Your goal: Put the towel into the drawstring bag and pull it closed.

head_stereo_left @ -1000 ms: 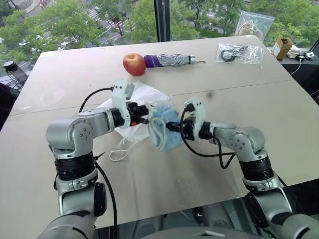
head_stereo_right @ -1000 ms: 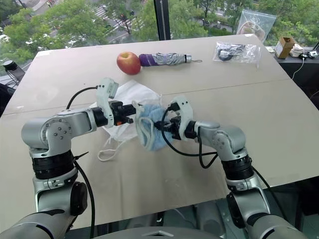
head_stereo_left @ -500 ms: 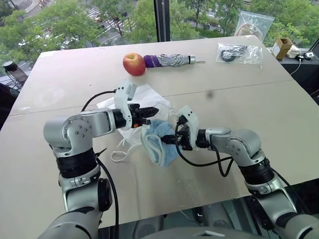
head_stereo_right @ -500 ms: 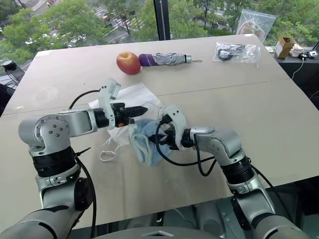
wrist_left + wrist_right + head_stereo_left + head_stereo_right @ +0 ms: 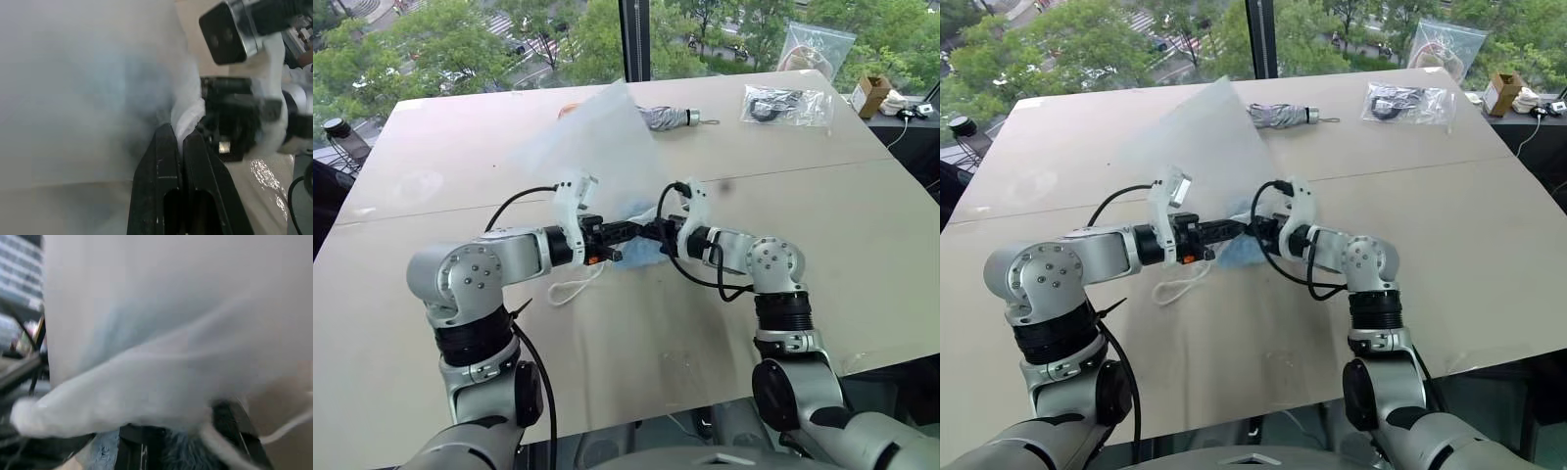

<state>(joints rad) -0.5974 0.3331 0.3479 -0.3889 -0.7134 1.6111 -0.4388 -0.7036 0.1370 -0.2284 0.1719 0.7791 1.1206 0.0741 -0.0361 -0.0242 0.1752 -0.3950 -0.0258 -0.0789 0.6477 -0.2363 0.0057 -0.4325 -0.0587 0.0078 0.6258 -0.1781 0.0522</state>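
Drawstring bag (image 5: 597, 137) lifted, hiding most of towel (image 5: 641, 250); left gripper (image 5: 177, 139) jaws pinch bag; right gripper (image 5: 651, 232) jaws closed, contents unclear.

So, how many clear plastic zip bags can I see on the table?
2. One zip bag lies flat at the far right of the table; the other zip bag stands behind it at the far edge. The raised drawstring bag may hide more.

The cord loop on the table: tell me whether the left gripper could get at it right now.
Probably not at once. The left gripper is shut on the drawstring bag, holding it raised, so it would have to let go first. Otherwise the cord loop lies on bare table just below that arm, with nothing over it.
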